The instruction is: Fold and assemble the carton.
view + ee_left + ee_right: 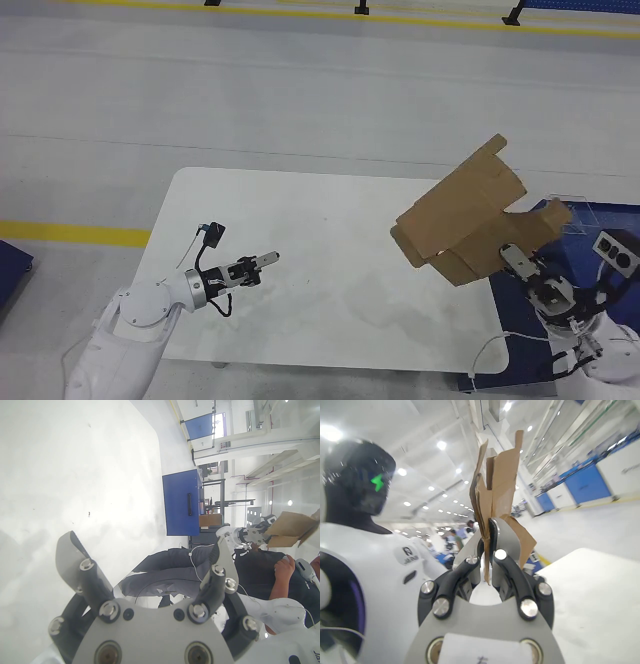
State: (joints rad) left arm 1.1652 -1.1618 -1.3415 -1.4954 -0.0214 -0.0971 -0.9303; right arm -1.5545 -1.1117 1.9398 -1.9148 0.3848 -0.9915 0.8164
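A flattened brown carton [468, 215] hangs in the air over the right end of the white table [330, 290], tilted with one corner up. My right gripper [514, 255] is shut on its lower edge; in the right wrist view the fingers [495, 540] pinch the layered cardboard [495, 482] edge-on. My left gripper [268, 260] sits low over the left part of the table, open, with nothing between its fingers [75, 560]. The left wrist view shows the carton [290, 527] far off in the other arm's gripper.
A blue cabinet [181, 502] stands beyond the table's far end. Its blue top with a clear stand [600, 225] lies off the table's right edge. A person stands behind the right arm in the left wrist view, not touching the carton.
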